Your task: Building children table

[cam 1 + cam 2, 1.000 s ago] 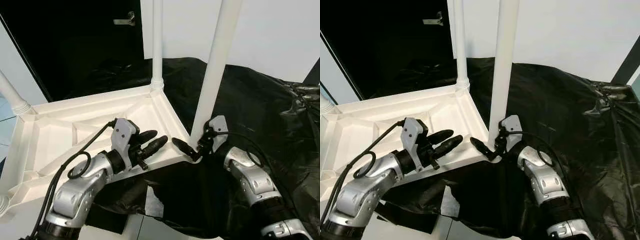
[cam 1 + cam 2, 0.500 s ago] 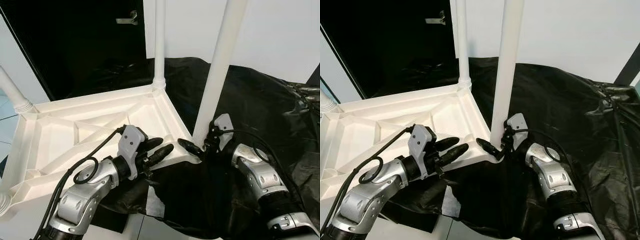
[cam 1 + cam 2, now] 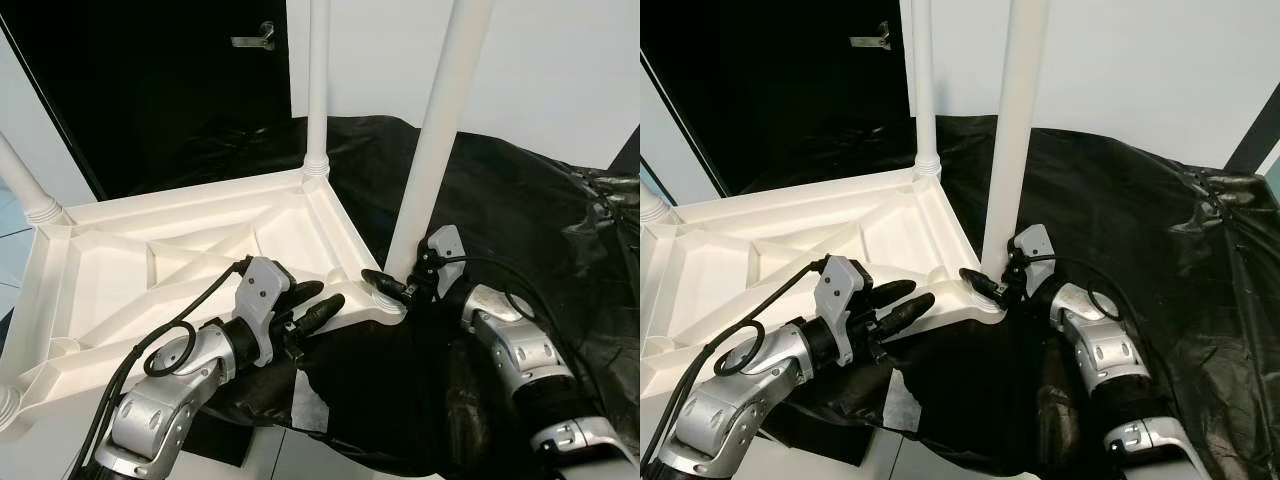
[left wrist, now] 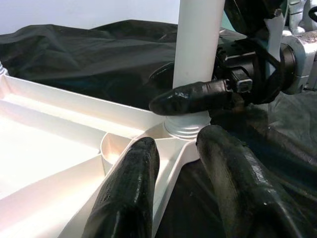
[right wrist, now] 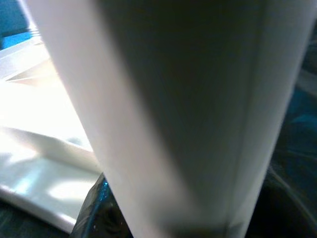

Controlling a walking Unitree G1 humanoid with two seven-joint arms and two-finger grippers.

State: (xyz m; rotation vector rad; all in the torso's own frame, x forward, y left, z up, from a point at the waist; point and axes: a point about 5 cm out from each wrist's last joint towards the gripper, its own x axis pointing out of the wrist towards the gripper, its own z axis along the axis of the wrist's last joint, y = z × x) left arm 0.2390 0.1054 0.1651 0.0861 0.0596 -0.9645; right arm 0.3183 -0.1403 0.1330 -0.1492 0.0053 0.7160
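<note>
Upside down on a black plastic sheet (image 3: 500, 190), the white children's table top (image 3: 130, 270) was seen with its ribbed underside facing up. White legs were stood upright in its corners, among them a far leg (image 3: 318, 90) and a near leg (image 3: 435, 140), the latter seated in the corner socket closest to the right arm. The right end effector (image 3: 395, 290) was placed at the base of the near leg, with one black finger (image 4: 190, 96) laid across the front of the leg just above the socket; how the other finger stood could not be told. The left end effector (image 3: 312, 302) was held over the rim of the table top, just beside that corner, its two fingers parted and nothing held between them. A dark doorway (image 3: 150, 90) was seen behind.
</note>
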